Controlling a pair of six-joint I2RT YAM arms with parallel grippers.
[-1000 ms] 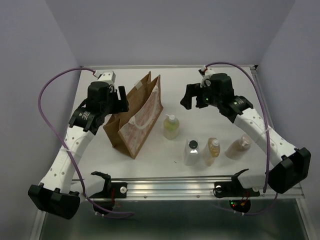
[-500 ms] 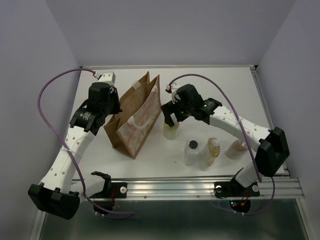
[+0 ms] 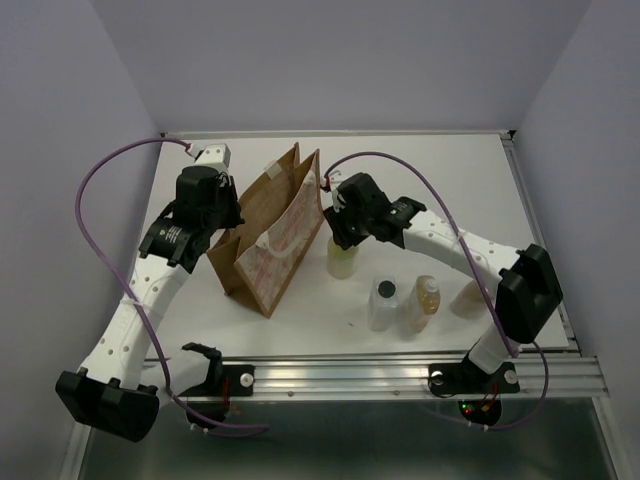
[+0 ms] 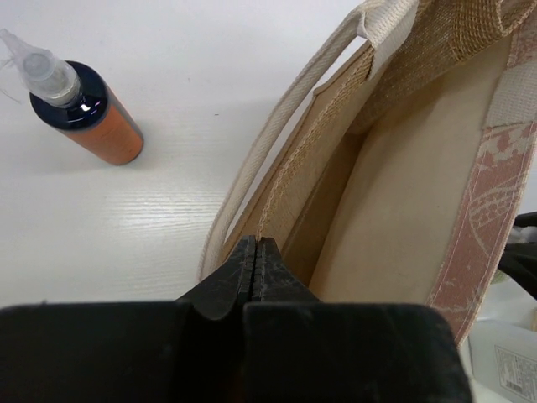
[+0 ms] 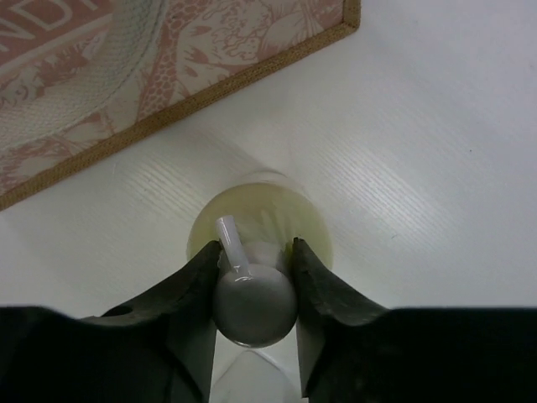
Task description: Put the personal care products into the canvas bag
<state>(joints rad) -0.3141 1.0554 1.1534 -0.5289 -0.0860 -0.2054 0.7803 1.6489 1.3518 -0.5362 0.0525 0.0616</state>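
The canvas bag (image 3: 270, 250) stands open at centre left, its pink-patterned side facing the bottles. My left gripper (image 3: 228, 212) is shut on its left rim; the left wrist view shows the jaws (image 4: 254, 243) pinched together on the woven edge of the bag (image 4: 403, 210). Right of the bag stands the pale yellow-green bottle (image 3: 342, 262). My right gripper (image 3: 340, 238) sits over it, shut on its white pump top. In the right wrist view both fingers press that top, the gripper (image 5: 256, 252) above the bottle body (image 5: 294, 210), the bag (image 5: 126, 75) behind.
A clear squarish bottle with a black cap (image 3: 383, 305), an amber bottle (image 3: 424, 303) and a beige-peach bottle (image 3: 468, 298) stand in a row near the front. An orange bottle with a clear cap (image 4: 84, 113) stands beside the bag. A metal rail (image 3: 340, 375) runs along the near edge.
The left gripper closed on the bag's rim. The right arm swung left and down from the back of the table to the yellow-green bottle, and its jaws narrowed onto the pump top.
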